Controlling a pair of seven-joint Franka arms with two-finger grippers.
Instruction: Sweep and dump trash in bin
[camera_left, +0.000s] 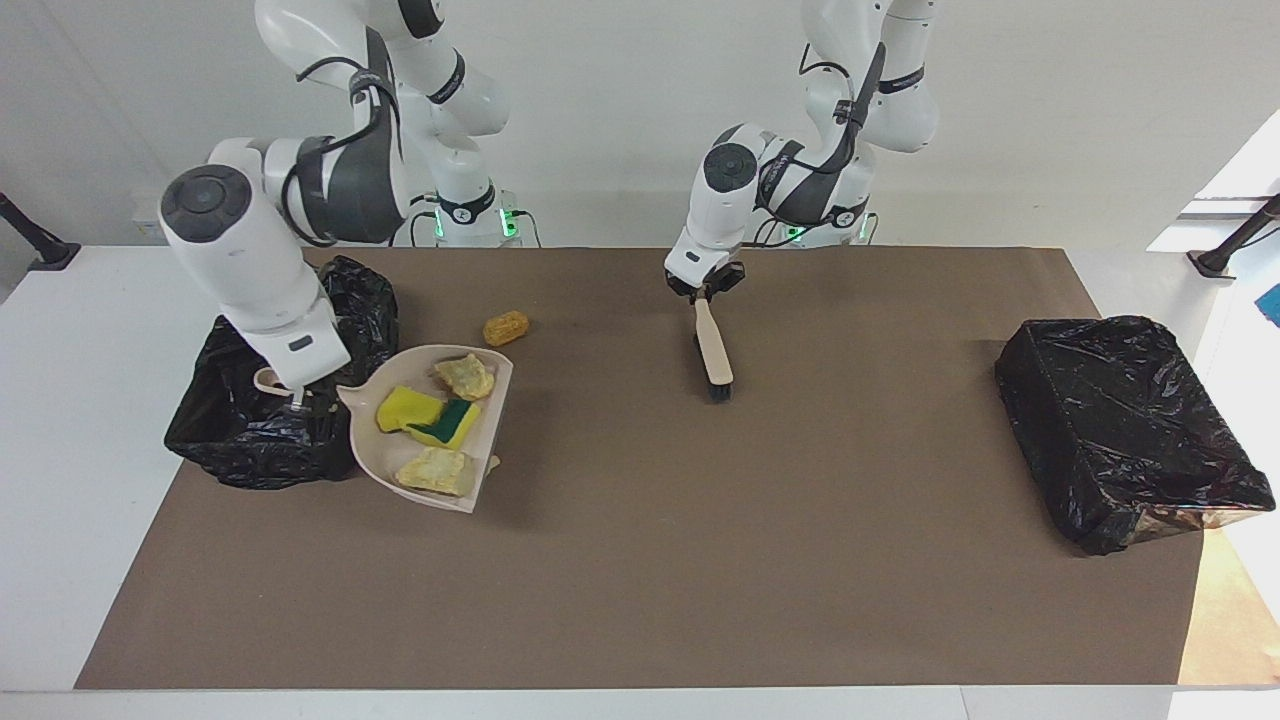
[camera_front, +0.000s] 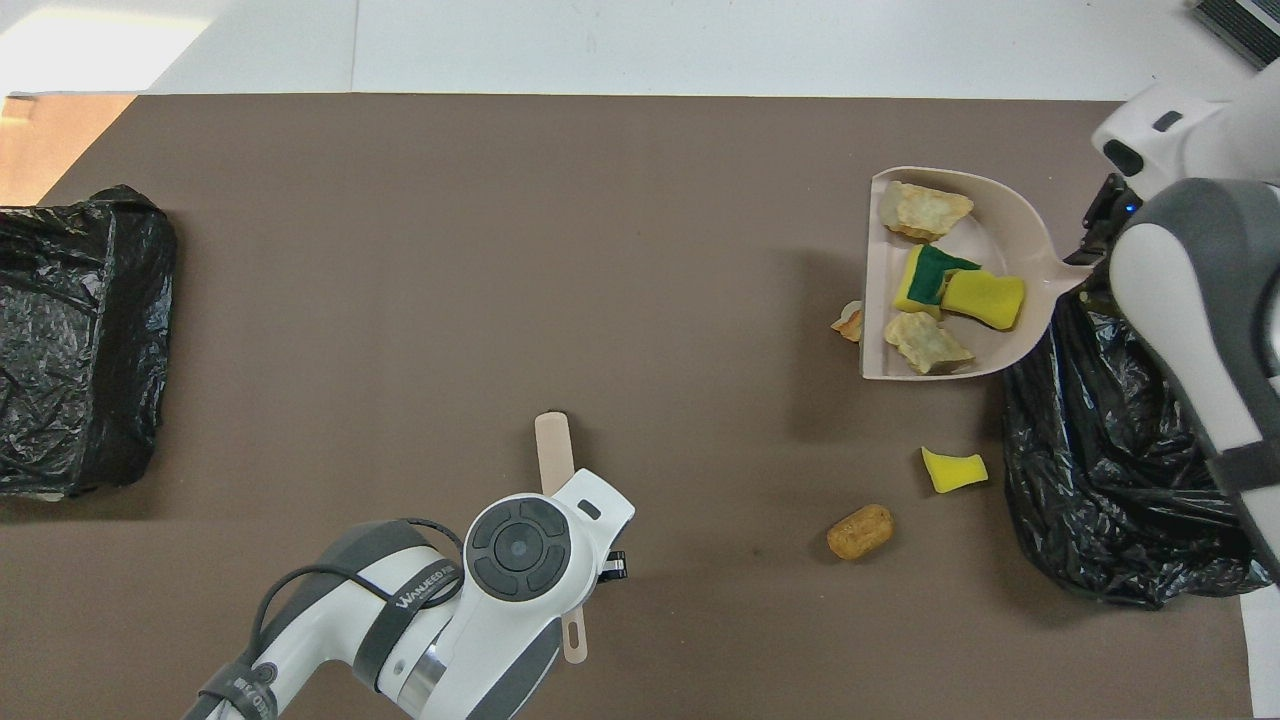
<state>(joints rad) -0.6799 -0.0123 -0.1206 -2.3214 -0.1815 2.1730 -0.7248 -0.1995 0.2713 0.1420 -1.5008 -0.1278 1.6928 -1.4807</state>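
Because the trash must go into a bin, my right gripper (camera_left: 290, 388) is closed narrow on the handle of the dustpan (camera_left: 372, 455) and holds the pan in the air, level, just beside the black bin (camera_left: 250, 440) at the right arm's end of the table (camera_left: 800, 550). I hold it level so that nothing slides out over the open front edge. In the pan lie a yellow sponge (camera_left: 408, 408), a yellow-and-green sponge (camera_left: 450, 424) and two bread pieces (camera_left: 465, 376).

Not all the trash is collected. A corn-cob stub (camera_left: 506, 327) and a yellow sponge chunk (camera_front: 953, 469) lie on the table near this bin, nearer to the robots than the pan, and a small tan scrap (camera_front: 849, 322) shows at the pan's front edge.

My left gripper (camera_left: 703, 290) grips the handle of the brush (camera_left: 712, 350) and is setting it down near the middle of the table, bristles down, about to let go of it. The other bin (camera_left: 1120, 420) stands at the left arm's end.
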